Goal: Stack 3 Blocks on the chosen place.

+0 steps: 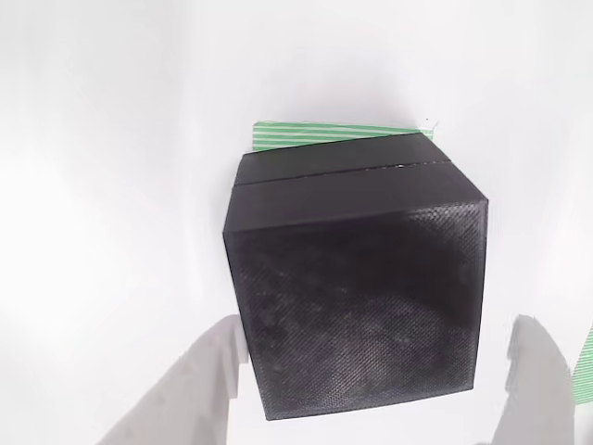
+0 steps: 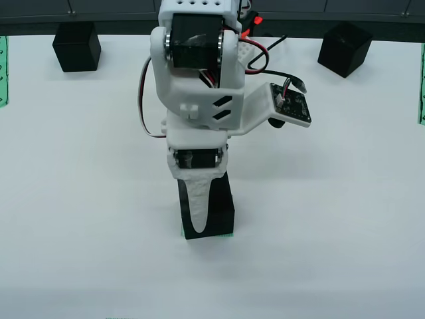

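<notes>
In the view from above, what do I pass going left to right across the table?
Green strip at the left edge → left block → block under the claw → right block → green strip at the right edge.

White printed arm (image 2: 199,86) with black servos, red and black cables, pale tapered tool (image 2: 199,206)

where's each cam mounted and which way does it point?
View that rides on the gripper: looks down past the two fingertips at a black block on the green-striped patch.
View from above: fixed, looks down on the white table, arm and gripper; two more blocks at the far edge.
Shared: the same block on the patch.
</notes>
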You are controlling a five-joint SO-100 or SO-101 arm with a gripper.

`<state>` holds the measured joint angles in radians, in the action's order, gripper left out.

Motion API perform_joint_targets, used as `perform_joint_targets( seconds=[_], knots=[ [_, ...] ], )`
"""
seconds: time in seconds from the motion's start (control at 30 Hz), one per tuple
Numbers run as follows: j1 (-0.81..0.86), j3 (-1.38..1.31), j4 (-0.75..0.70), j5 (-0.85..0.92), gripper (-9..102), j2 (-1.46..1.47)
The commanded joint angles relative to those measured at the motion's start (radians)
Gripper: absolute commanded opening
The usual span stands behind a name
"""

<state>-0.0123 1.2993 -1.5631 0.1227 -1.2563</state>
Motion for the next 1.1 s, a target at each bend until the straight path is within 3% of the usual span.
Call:
perform_joint_targets(
  seconds=[0.0,0.23,0.43,0.67,0.87,1.07],
  knots=[
    [0.014,-0.046,-0.008,0.005,37,-0.006],
    [-0.018,-0.026,-0.009,0.071,37,-0.1],
    [-0.147,0.091,-0.009,0.169,37,-0.29],
    [-0.453,0.322,-0.009,0.41,37,-0.509],
    [-0.695,0.65,0.009,0.942,37,-0.71],
    [-0.985,0.701,-0.009,0.988,37,-0.808]
  ],
)
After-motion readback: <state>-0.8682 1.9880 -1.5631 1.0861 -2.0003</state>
